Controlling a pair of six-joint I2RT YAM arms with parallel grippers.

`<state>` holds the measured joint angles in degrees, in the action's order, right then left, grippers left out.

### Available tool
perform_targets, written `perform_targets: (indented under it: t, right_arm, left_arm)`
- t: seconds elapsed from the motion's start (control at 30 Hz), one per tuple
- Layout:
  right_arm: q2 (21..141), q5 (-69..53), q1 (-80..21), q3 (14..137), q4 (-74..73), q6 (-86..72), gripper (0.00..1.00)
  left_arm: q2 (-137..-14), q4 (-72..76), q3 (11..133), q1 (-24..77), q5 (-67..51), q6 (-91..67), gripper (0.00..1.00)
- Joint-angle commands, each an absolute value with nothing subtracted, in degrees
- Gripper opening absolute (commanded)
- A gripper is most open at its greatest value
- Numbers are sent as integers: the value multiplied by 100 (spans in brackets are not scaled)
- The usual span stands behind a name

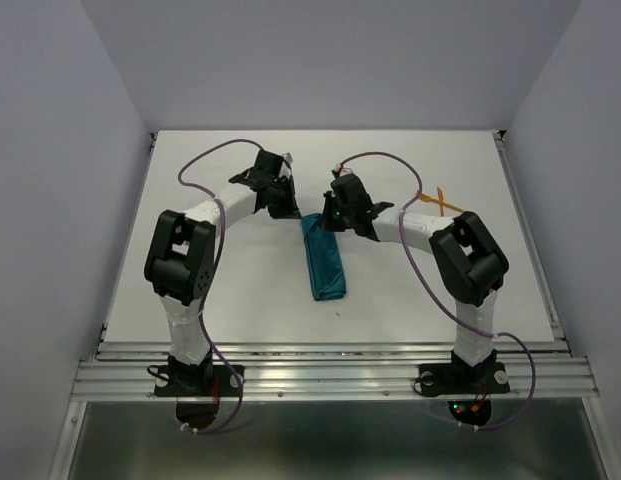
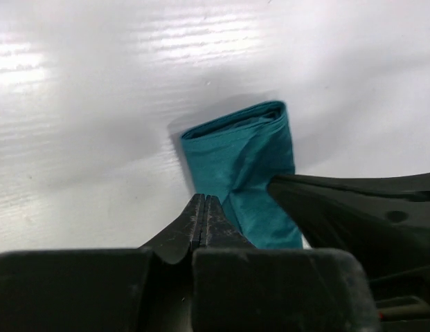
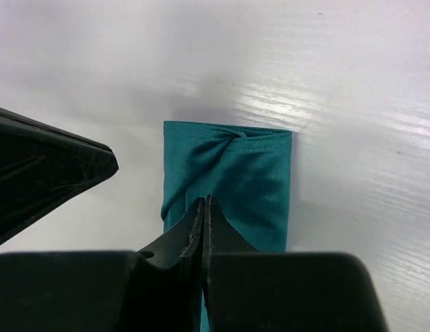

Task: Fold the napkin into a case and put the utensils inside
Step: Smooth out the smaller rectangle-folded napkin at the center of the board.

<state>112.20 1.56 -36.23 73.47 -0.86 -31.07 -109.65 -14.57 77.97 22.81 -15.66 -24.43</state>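
Note:
The teal napkin (image 1: 325, 262) lies folded into a narrow case in the middle of the table, its far end between both grippers. My left gripper (image 1: 292, 211) is shut, its tips (image 2: 203, 198) at the left edge of the cloth (image 2: 251, 162), and no cloth shows between them. My right gripper (image 1: 331, 222) is shut too, its tips (image 3: 204, 199) over the folded end (image 3: 246, 176), with nothing seen between the jaws. The orange utensils (image 1: 440, 203) lie crossed at the right of the table, behind the right arm.
The white table (image 1: 240, 290) has a metal rail (image 1: 330, 372) along its near edge. Grey walls stand on three sides. Purple cables (image 1: 205, 160) loop over both arms. Each wrist view shows the other gripper's finger close by.

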Motion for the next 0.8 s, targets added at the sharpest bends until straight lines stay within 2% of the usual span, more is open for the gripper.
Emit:
perform_targets:
  t: [0.0,0.4,0.77]
  right_arm:
    - [11416,70,-3586,7708,44,-3067,1]
    - [12085,53,-3586,8209,18,-3041,1]
    - [11224,289,-3533,7726,17,-2918,1]
  left_arm:
    - [-10995,-1547,8287,2303,-1678,-2277,0]
    - [-11303,-1556,8209,2329,-1784,-2197,0]
    - [-11417,-1529,8174,2338,-1819,-2188,0]
